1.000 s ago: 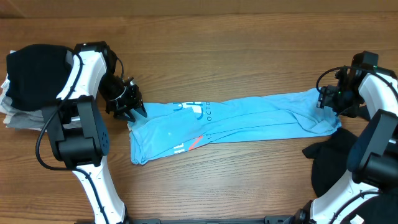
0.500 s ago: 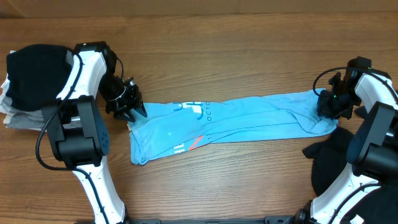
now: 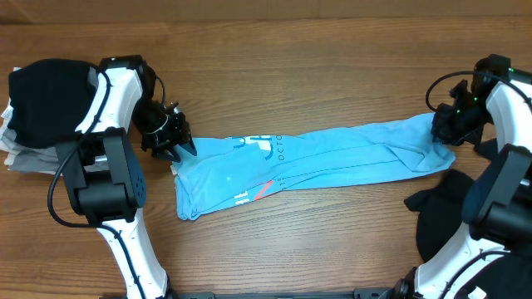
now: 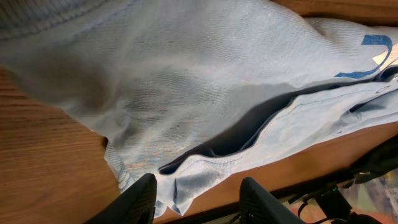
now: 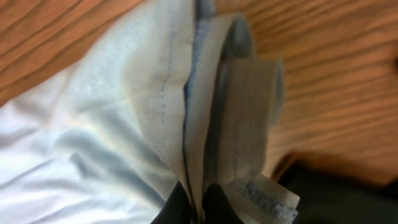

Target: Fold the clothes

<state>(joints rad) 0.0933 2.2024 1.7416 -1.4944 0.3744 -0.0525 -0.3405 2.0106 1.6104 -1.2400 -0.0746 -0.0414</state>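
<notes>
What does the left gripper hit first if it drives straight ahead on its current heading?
The sky-blue T-shirt: its layered edge lies directly ahead of the left gripper, whose jaws are open. The wrist view doesn't show whether they touch.

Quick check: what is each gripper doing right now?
Left gripper: open, fingers apart over the blue T-shirt.
Right gripper: closed, pinching the T-shirt's edge.

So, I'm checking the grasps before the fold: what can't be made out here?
- Right gripper: overhead, fingertips hidden by its own wrist; wrist view blurred, though the shirt looks pinched.
- Lettering: overhead, mostly folded under.
- Black garment: overhead, partly behind the right arm.
- Pile at left: overhead, piece count hidden by the left arm.
</notes>
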